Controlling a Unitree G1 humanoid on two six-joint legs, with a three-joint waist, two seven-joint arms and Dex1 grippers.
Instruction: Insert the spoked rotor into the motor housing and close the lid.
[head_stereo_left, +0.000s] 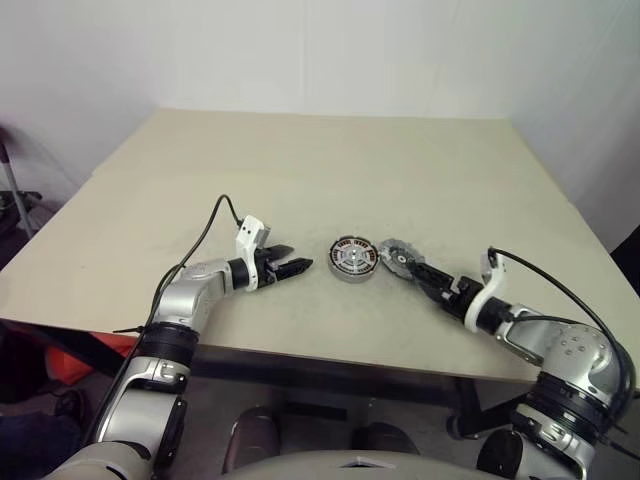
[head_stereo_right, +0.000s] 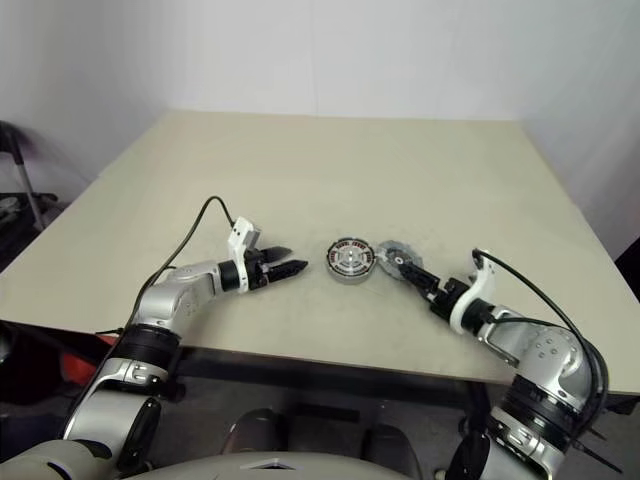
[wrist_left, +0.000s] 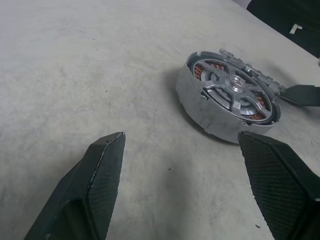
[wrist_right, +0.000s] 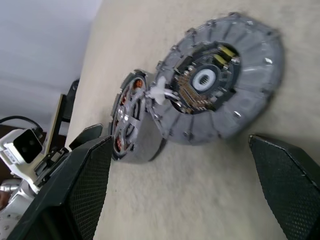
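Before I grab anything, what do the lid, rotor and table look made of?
The lid: looks like dull grey metal, matte, ribbed on the face; the centre has green-yellow bits, maybe electronics. The rotor: brushed silver spokes, likely metal, sitting in the housing over copper-coloured coils. The table: matte beige top, material unclear.

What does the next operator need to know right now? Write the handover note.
Left gripper: open, holding nothing, beside the motor housing.
Right gripper: open, holding nothing, at the lid.
Round silver-grey motor housing with copper coils: on the beige table, with the silver spoked rotor already inside.
Flat grey round lid: lies on the table leaning against the housing, dark centre up.
Done: rotor inserted. Left: set the lid on the housing.
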